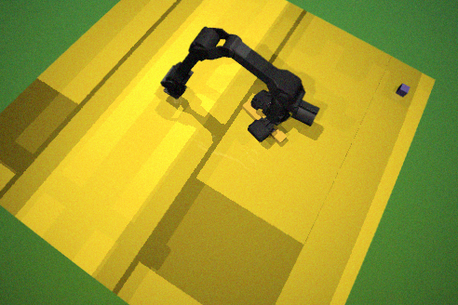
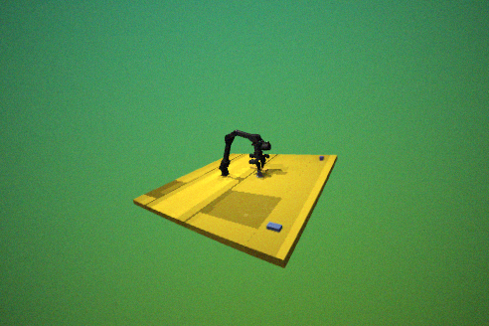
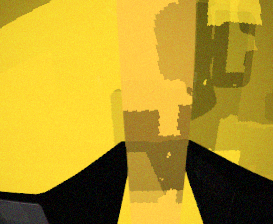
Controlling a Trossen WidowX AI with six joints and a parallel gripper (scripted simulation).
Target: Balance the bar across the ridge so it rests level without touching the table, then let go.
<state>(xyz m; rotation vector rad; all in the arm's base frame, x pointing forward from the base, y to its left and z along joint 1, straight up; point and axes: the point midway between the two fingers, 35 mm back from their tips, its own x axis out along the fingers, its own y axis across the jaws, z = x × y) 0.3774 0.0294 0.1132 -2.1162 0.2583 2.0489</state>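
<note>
The long orange bar [image 1: 279, 136] [image 3: 156, 55] shows on both sides of the gripper in the top view and runs up the middle of the wrist view. My gripper [image 1: 266, 122] [image 2: 259, 169] [image 3: 155, 147] is shut on the bar, with one black finger against each long side. A small grey-blue thing [image 2: 259, 174] shows right under the gripper in the exterior view; it may be the ridge, but it is too small to tell. The arm hides the ridge in the top view. The frames do not show whether the bar touches the ridge.
A small purple block [image 1: 403, 90] [image 2: 321, 158] lies near the far corner of the yellow table [image 1: 261, 184] [image 2: 199, 197]. A flat blue block [image 2: 274, 227] lies near the front corner in the exterior view. Dark shadow patches cross the table. The arm's base stands left of the gripper.
</note>
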